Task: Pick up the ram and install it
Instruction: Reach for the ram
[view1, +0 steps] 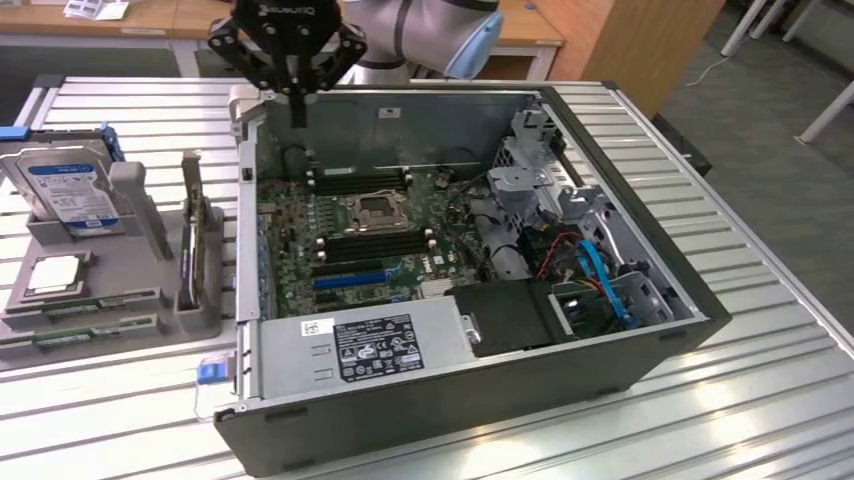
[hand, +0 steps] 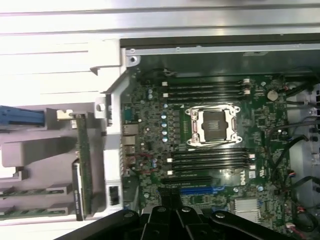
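The ram (view1: 191, 245), a long thin green board, stands on edge in a grey holder (view1: 198, 318). It sits well apart from the gripper (view1: 298, 102), to the exterior view's left of it. The gripper is empty, fingers pressed together, above the open computer case (view1: 534, 400), which sits on a ribbed metal table (view1: 747, 400) with wooden desks (view1: 147, 15) behind.

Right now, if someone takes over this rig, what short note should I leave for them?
Claw: shut, holding nothing, above the open computer case, at its far corner on the exterior view's left.
Ram sticks: lying in the grey holder beside the case.
Board slots: look empty.
Done: no ram picked up or installed.
Left: the whole job.
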